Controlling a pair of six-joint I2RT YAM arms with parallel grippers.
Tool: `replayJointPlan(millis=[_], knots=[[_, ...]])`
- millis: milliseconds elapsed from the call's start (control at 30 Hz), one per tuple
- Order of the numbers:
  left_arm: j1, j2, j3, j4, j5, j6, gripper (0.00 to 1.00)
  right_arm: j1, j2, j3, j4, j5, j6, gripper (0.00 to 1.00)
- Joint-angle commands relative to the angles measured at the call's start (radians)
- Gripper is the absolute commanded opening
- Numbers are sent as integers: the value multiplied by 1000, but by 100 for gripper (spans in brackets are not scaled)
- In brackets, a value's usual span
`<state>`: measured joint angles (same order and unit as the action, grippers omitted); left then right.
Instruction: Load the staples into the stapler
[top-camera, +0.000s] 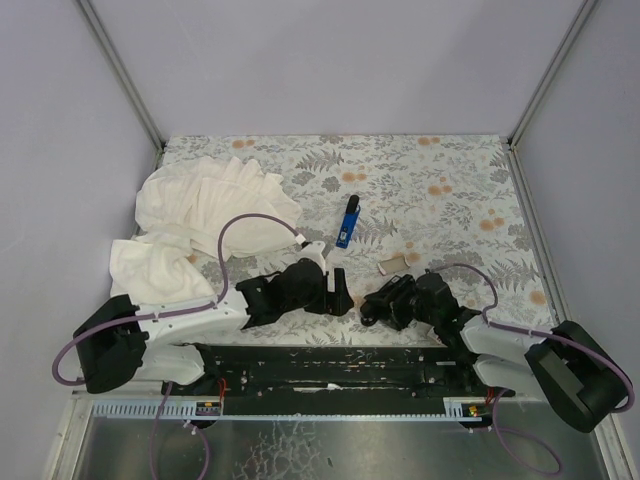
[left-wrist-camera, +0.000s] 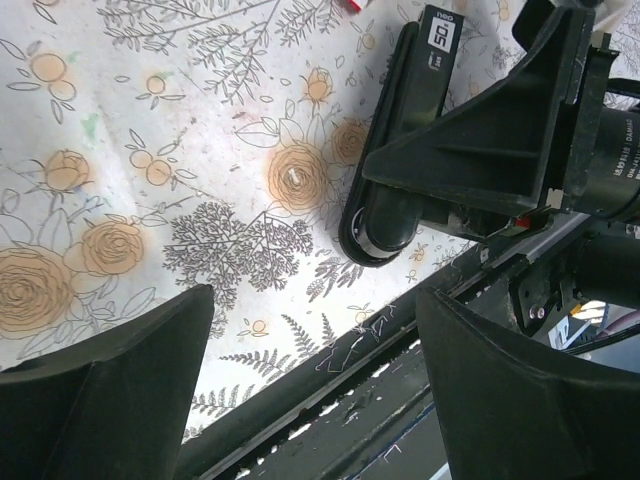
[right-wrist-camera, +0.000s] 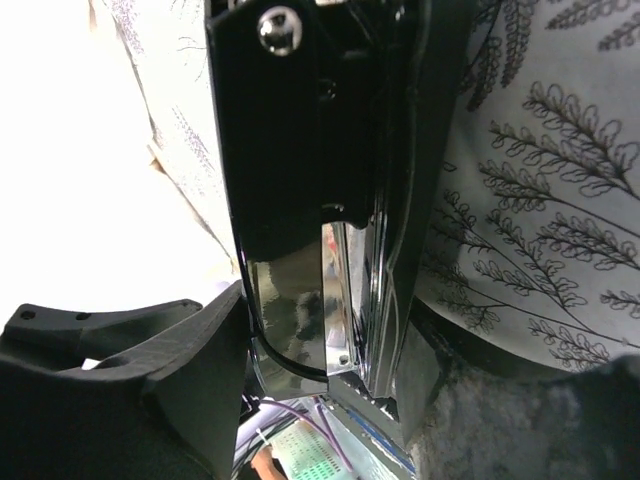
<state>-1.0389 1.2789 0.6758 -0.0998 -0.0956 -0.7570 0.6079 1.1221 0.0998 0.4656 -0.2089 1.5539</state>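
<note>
**Bench** (top-camera: 450, 165): flat top with a leaf and flower print, walled on three sides.

**Stapler** (left-wrist-camera: 410, 90): long, slim black body with a rounded end and a small label reading "50". It lies near the front edge of the bench, between the two arms. The right wrist view shows a bright metal channel along it.

**Right tool** (top-camera: 378, 306): set low over the stapler, one finger on each side of the black body and the near finger against it. Whether it actually clamps the stapler cannot be told.

**Left tool** (left-wrist-camera: 315, 300): jaws wide apart with only printed bench between them. It sits just beside the stapler's rounded end, not touching it.

**Staple box** (top-camera: 392, 265): small and pale, on the bench just beyond the right tool and apart from it. A red corner shows at the top edge of the left wrist view.

**Blue piece** (top-camera: 347, 221): short bright blue body with a black far end. It lies alone toward mid-bench, well apart from both tools.

**Cloth** (top-camera: 210, 205): large, white and crumpled, heaped at the left side of the bench and reaching the left arm.

**Silvery slivers** (left-wrist-camera: 345, 352): a few thin bits scattered by the front edge; too small to identify.
</note>
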Motion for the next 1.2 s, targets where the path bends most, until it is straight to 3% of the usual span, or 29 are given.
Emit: replayJointPlan(millis=[0, 67, 133, 500, 667, 833, 900, 1033, 1167], knots=[[24, -41, 4, -18, -22, 33, 82, 6, -46, 69, -112, 61, -56, 60], [29, -56, -1, -22, -28, 38, 82, 6, -61, 88, -149, 74, -81, 87], [36, -69, -9, -23, -31, 40, 82, 6, -79, 114, -198, 86, -110, 100], [88, -99, -11, -40, -20, 68, 83, 6, -276, 209, -552, 299, -237, 99], [169, -92, 17, -76, 0, 110, 84, 6, -366, 364, -802, 523, -449, 99], [294, -89, 44, -89, 17, 190, 85, -2, -313, 543, -905, 656, -756, 99], [378, -87, 47, -84, 21, 215, 88, -35, -261, 604, -895, 631, -870, 99], [590, -95, 32, -31, 60, 262, 89, -308, -133, 684, -839, 318, -1039, 99], [858, -144, -19, 61, 88, 267, 94, -536, -109, 638, -657, 204, -1132, 100]])
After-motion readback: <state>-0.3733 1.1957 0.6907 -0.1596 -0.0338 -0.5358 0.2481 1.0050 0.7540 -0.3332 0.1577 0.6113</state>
